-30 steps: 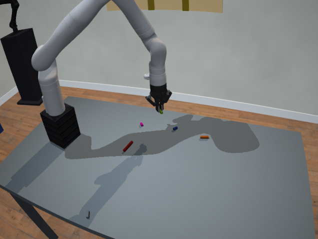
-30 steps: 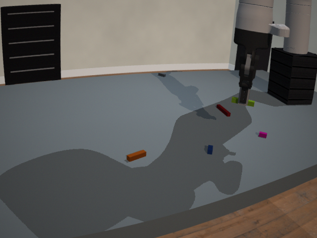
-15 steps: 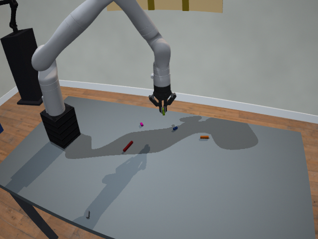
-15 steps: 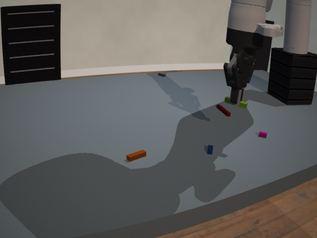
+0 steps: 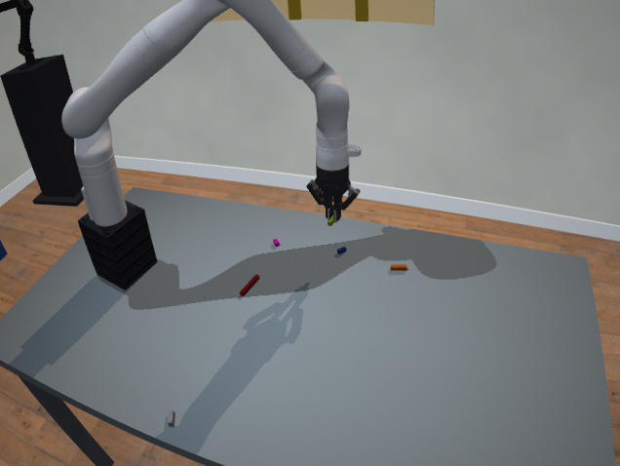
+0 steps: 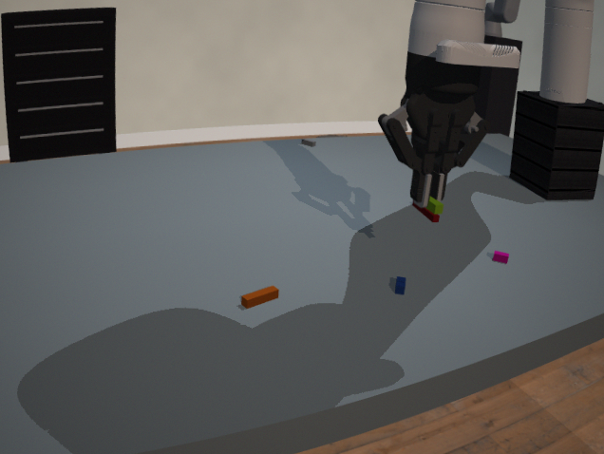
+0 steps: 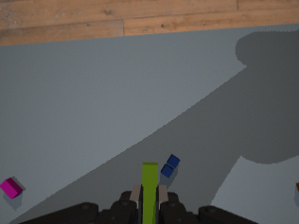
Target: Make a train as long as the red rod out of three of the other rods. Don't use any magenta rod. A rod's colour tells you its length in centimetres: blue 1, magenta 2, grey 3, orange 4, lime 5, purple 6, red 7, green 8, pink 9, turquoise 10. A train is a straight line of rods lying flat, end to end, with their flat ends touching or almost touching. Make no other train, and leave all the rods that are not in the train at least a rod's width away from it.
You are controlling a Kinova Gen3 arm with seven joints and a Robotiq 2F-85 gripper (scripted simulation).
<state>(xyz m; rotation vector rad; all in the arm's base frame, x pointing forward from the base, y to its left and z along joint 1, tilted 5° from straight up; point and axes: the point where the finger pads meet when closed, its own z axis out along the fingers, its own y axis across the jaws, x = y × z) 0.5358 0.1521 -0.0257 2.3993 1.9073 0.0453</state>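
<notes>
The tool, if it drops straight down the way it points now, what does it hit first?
Probably bare table. The tool, shut on the lime rod, points downward, and the blue rod lies slightly to one side, though depth is hard to judge.

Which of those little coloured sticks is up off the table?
The lime rod, pinched in the end effector above the table; red, blue, orange, magenta and grey rods all lie flat.
</notes>
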